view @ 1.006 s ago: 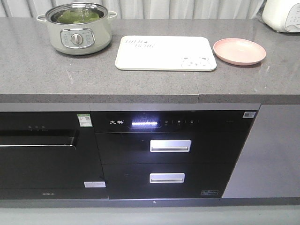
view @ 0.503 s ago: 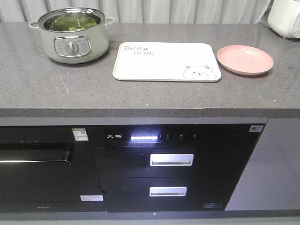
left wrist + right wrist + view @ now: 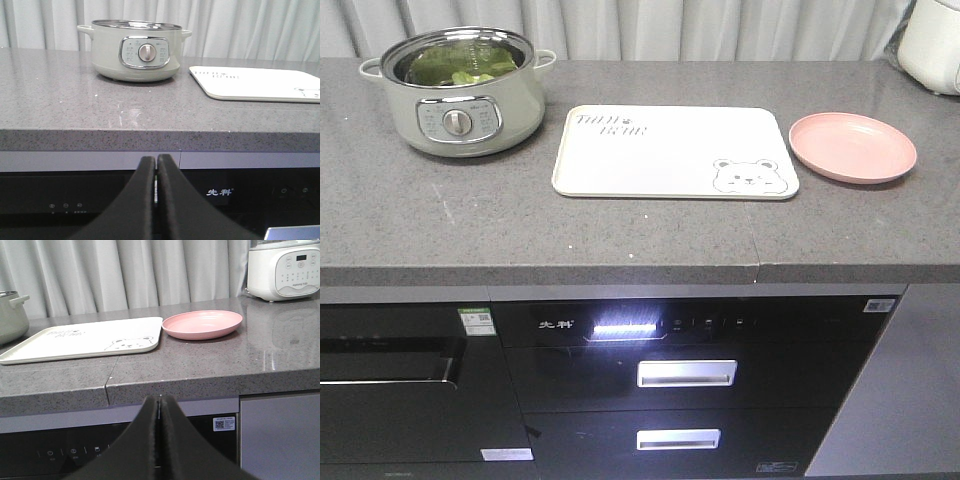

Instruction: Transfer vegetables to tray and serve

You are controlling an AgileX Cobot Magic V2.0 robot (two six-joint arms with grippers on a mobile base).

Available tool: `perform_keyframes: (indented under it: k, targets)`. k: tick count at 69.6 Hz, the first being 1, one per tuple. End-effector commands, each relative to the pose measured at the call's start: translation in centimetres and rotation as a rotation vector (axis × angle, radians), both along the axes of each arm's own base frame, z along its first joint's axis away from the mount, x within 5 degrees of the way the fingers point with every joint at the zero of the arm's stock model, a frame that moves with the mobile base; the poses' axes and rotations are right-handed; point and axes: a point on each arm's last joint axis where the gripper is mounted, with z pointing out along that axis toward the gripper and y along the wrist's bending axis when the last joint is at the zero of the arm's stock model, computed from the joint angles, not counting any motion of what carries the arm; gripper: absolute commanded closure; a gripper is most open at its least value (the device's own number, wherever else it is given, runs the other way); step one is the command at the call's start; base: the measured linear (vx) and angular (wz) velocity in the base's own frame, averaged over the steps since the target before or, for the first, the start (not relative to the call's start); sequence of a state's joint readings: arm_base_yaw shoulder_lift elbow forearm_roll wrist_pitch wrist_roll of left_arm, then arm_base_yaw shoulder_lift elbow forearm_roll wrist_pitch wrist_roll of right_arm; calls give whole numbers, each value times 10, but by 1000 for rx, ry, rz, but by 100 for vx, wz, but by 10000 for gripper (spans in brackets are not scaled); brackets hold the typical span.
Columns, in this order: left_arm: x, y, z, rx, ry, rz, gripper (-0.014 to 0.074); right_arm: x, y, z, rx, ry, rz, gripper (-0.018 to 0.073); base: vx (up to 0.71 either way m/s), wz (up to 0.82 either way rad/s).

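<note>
Everything on the tabletop (image 3: 620, 230) now sits lower and looks closer in the front view than a moment ago, but the pot (image 3: 460, 90) has kept its place beside the tray. Inside the pot lie the green leaves (image 3: 460, 62), at the back left of the tabletop. Just right of the pot lies the tray (image 3: 670, 150) with the bear, then the pink plate (image 3: 853, 146). In front of the tabletop edge and above its height, the left pincer (image 3: 156, 165) is clenched, its two fingers pressed together. The pot with the leaves stands farther back, well apart from it. Also in front of the edge and above its height, the right pincer (image 3: 160, 402) is clenched too, with the tray to its left
</note>
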State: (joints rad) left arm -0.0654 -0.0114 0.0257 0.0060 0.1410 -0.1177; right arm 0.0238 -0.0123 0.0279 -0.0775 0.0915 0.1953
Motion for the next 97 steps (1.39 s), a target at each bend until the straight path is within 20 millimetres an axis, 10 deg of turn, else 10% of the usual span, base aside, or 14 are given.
perform_keyframes:
  k: [1,97]
  targets:
    - [0,0,-2,-19,-60,0,602,0,0,2,-14,-68,2,561,11,-2]
    - [0,0,-2,-19,-60,0,602,0,0,2,-14,-68,2,561,9,-2]
